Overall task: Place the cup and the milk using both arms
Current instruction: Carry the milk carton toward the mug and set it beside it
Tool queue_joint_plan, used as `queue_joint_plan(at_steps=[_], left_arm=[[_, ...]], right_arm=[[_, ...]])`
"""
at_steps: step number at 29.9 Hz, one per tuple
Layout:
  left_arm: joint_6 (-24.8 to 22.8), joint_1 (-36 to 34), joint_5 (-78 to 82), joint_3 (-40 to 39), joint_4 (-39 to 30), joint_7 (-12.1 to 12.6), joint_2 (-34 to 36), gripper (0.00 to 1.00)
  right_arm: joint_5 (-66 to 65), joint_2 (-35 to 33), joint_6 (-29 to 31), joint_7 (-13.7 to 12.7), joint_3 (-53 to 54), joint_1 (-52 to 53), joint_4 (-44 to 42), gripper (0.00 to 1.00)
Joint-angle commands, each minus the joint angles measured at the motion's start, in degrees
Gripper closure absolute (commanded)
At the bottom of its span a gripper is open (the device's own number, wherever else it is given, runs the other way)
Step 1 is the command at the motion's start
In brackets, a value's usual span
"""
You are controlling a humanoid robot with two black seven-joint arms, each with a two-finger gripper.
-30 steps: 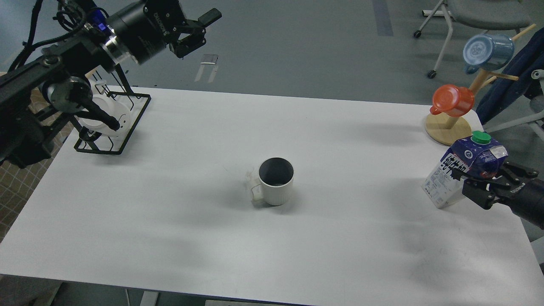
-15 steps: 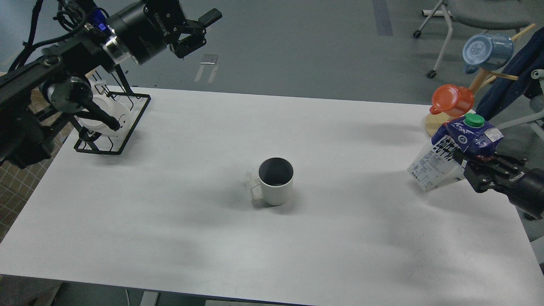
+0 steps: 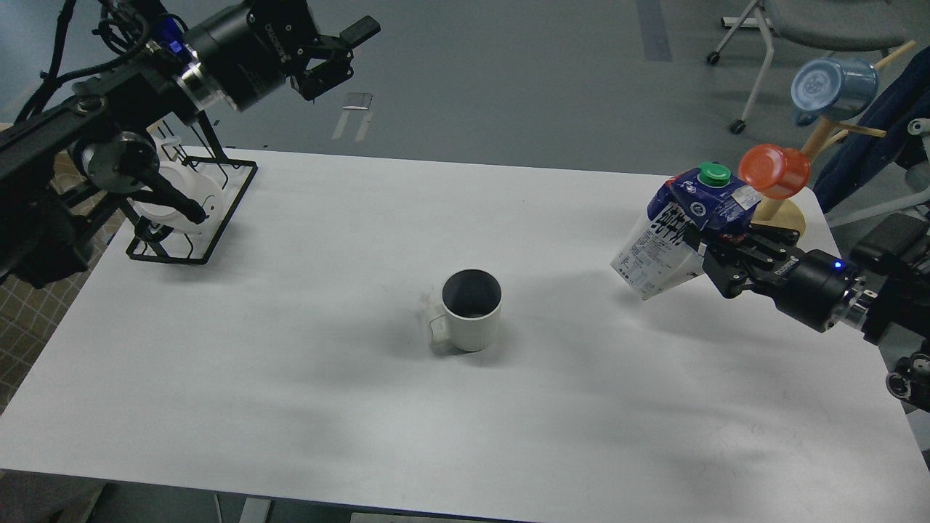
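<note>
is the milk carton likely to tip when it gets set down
Probably, if released as is: the milk carton hangs tilted in the right gripper, clear of the table. It is tall and narrow-based, so likely tippy. Paperboard walls may dent.

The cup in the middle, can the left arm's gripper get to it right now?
Probably yes. The left gripper is open, holds nothing and hangs high beyond the table's far edge. Only bare table lies around the cup.

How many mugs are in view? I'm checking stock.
3: off-white ribbed mug mid-table; orange mug and blue mug on the wooden stand; a white dish, not a mug, in the black wire rack, where the arm may hide others.
</note>
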Motion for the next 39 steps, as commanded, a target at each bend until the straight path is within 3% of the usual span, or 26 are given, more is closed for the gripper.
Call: queue_joint_plan(at_steps=[1, 9, 23, 39], left_arm=[[0.00, 0.00, 0.00, 0.01, 0.00, 0.02, 0.03, 0.03], [0.00, 0.43, 0.09, 0.01, 0.00, 0.02, -0.14, 0.03], [0.00, 1.23, 0.09, -0.17, 0.00, 0.02, 0.29, 0.03], [0.00, 1.40, 0.09, -0.17, 0.00, 0.02, 0.29, 0.03]], right_arm=[[0.60, 4.82, 0.00, -0.01, -3.84, 3.22, -1.68, 0.91], [2.98, 12.82, 0.00, -0.01, -9.12, 6.83, -5.29, 0.90], [4.12, 20.82, 0.00, -0.01, -11.15, 7.89, -9.42, 0.89], [4.47, 23.64, 0.00, -0.01, -12.73, 8.24, -11.01, 0.86]])
